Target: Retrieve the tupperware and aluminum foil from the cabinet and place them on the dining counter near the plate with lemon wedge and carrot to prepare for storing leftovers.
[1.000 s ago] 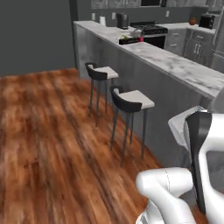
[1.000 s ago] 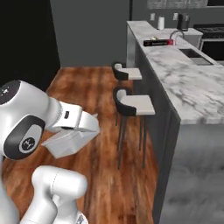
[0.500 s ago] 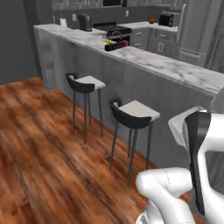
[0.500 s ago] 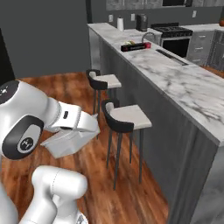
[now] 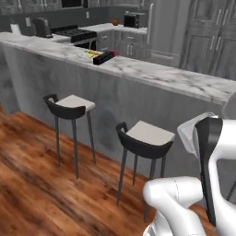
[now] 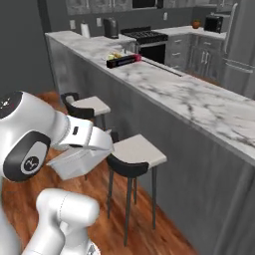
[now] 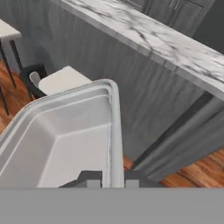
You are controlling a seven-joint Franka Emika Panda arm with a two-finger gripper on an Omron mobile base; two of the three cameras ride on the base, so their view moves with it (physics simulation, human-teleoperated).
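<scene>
Tupperware [image 7: 65, 135] rides in the gripper [image 7: 109, 177], jaws pinching its rim, close to the robot's body short of the stools [image 6: 137, 152]. I judge this the carry to the counter [image 6: 199, 99]; next it needs lifting over the marble edge and setting down farther left, by the foil [image 6: 123, 61] and plate [image 5: 87, 54]. Lemon and carrot there are too small to make out.
</scene>
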